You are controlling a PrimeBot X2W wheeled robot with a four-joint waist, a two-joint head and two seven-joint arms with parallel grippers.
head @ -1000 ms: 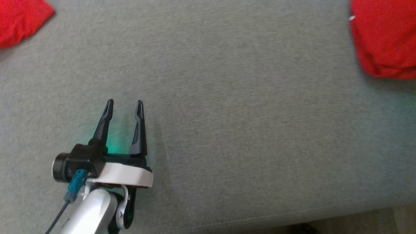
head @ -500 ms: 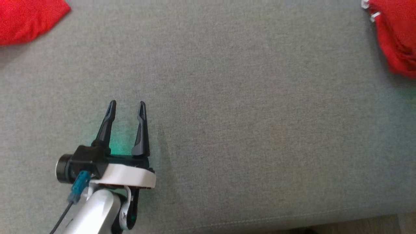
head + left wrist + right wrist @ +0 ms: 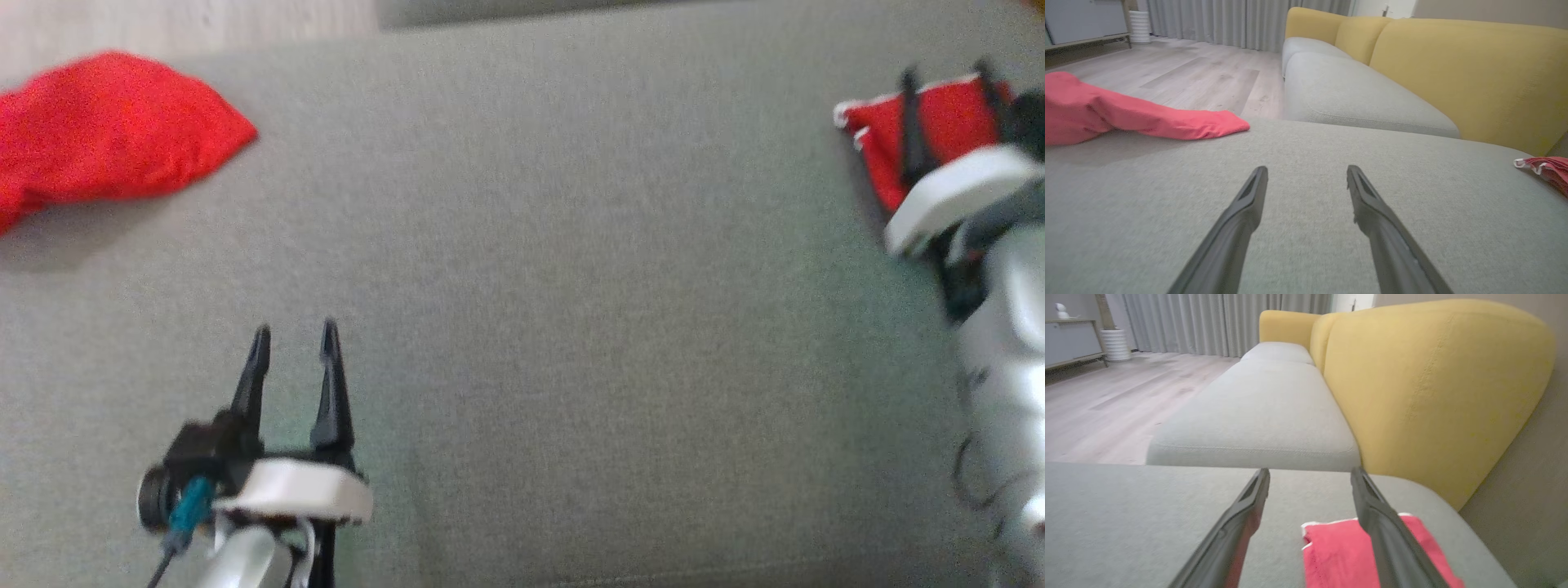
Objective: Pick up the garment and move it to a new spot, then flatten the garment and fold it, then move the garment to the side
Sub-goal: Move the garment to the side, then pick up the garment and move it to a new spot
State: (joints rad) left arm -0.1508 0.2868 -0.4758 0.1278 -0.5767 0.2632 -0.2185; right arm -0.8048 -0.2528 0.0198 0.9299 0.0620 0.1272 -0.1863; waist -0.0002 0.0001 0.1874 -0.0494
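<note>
Right claw (image 3: 945,72), newly in view, spread over folded garment (image 3: 947,122)

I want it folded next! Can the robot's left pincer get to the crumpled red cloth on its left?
Probably yes: the open left pincer has just bare grey cushion between it and the red cloth.
</note>
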